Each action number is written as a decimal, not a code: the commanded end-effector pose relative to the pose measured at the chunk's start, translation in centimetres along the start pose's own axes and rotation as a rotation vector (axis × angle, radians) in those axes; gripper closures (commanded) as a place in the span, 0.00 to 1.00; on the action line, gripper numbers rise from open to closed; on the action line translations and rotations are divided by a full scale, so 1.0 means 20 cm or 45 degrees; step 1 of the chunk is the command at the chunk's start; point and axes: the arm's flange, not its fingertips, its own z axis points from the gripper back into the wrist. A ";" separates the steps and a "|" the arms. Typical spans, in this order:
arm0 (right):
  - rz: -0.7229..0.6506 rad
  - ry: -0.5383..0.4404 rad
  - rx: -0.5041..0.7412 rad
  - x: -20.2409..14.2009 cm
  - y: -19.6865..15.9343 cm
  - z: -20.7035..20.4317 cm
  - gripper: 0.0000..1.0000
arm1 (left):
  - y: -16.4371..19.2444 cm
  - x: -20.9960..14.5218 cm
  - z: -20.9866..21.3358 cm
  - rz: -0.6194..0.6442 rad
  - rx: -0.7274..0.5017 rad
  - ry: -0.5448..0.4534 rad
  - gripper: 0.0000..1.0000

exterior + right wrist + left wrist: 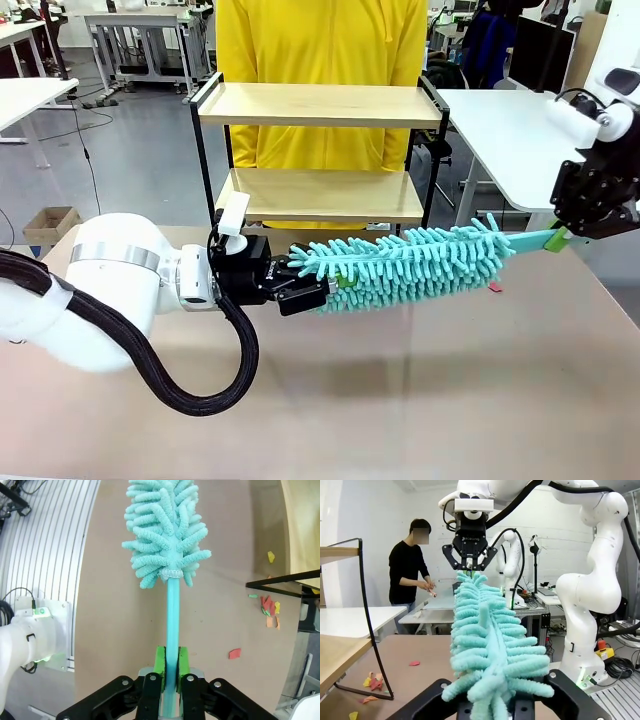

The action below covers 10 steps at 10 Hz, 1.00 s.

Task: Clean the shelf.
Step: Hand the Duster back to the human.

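A teal fluffy duster [410,265] hangs level above the brown table, held at both ends. My left gripper [315,290] is shut on the fluffy tip; in the left wrist view the duster [485,645] runs from my left gripper [495,702] to my right gripper [470,570]. My right gripper [565,238] holds the teal handle. In the right wrist view, the right gripper [171,665] has its green pads against both sides of the duster [167,535] handle. The shelf [320,105], two wooden boards in a black frame, stands behind the duster. The shelf [335,655] and shelf [280,582] also show at the edges of the wrist views.
A person in a yellow top [320,40] stands right behind the shelf. Coloured paper scraps [372,682] lie on the brown table [400,400] by the shelf's foot, and the scraps [270,612] show from above too. A white table [510,130] stands at the right.
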 end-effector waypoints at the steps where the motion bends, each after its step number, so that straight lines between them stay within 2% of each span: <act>1: 0.056 0.019 -0.032 0.01 0.01 0.02 0.29 | -0.01 0.01 -0.01 -0.008 -0.025 -0.016 1.00; 2: 0.041 -0.040 -0.049 0.01 0.02 0.06 0.29 | -0.01 0.01 -0.01 -0.008 -0.025 -0.016 1.00; 3: 0.027 -0.126 -0.064 0.00 0.04 0.12 0.00 | -0.01 0.01 -0.01 -0.008 -0.025 -0.016 1.00; 4: 0.006 -0.224 -0.090 -0.03 0.06 0.19 0.25 | -0.01 0.01 -0.01 -0.008 -0.025 -0.016 1.00; 5: -0.052 -0.297 -0.134 -0.08 0.08 0.28 0.00 | -0.01 0.01 -0.01 -0.008 -0.025 -0.016 1.00; 10: -0.341 -0.660 -0.282 -0.54 0.22 0.50 0.00 | -0.01 0.01 -0.01 -0.008 -0.025 -0.016 1.00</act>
